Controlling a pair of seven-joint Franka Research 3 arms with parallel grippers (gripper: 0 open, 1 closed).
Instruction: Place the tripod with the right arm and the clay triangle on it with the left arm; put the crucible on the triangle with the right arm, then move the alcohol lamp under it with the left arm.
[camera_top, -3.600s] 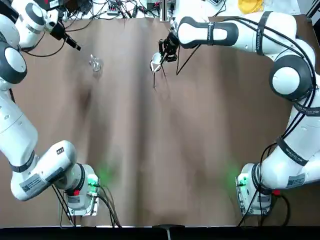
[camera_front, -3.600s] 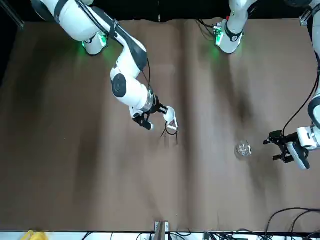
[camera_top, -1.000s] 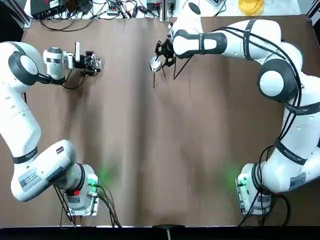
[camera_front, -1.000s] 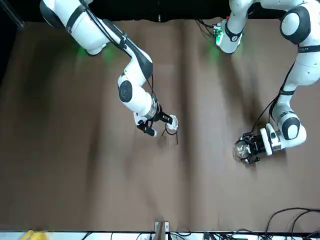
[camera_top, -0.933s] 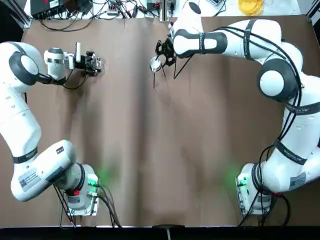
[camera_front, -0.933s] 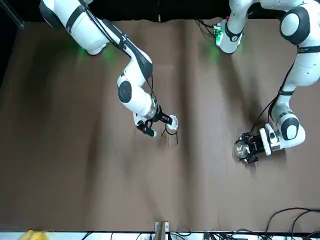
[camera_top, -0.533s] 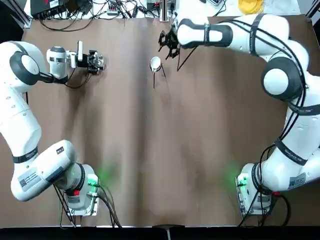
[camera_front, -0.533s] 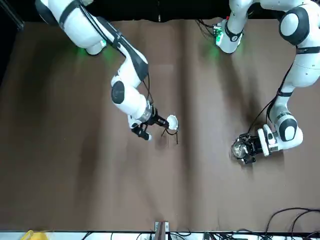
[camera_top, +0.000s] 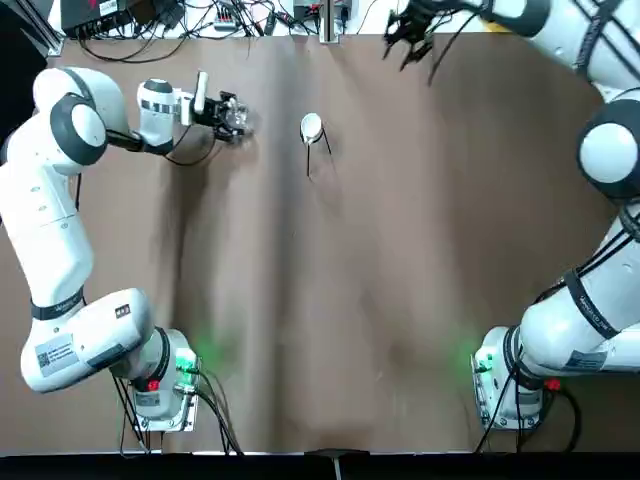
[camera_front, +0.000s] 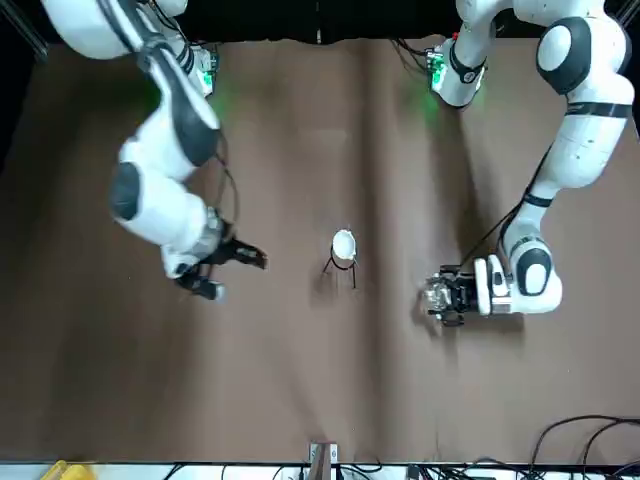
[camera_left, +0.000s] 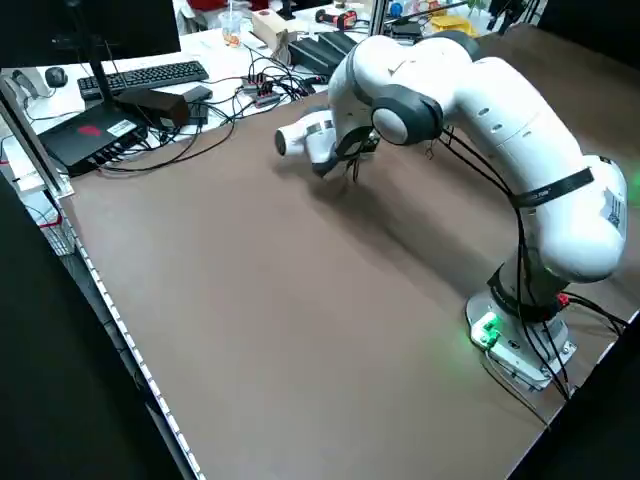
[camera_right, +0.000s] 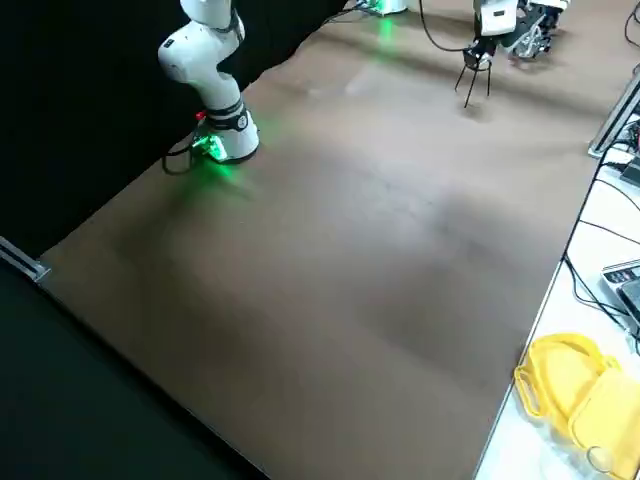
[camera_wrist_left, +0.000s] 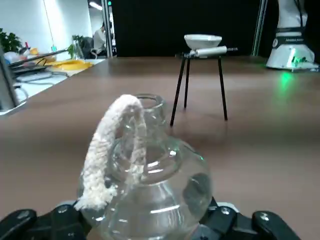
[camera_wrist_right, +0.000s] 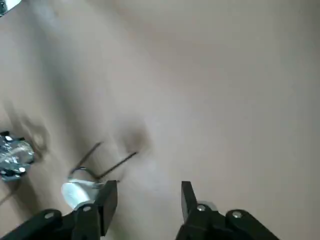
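Holding one alcohol lamp, left tool; right tool spread open, one crucible atop one tripod.

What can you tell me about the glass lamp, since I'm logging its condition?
The alcohol lamp is clear, round-bodied glass with a short open neck; a thick white wick-like cord loops from the neck down its side. It looks upright, gripped by the left gripper, left of the tripod, not under it.

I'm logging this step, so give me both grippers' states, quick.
Left gripper: closed on the glass lamp, left of the tripod.
Right gripper: open, holding nothing, off to the tripod's right.
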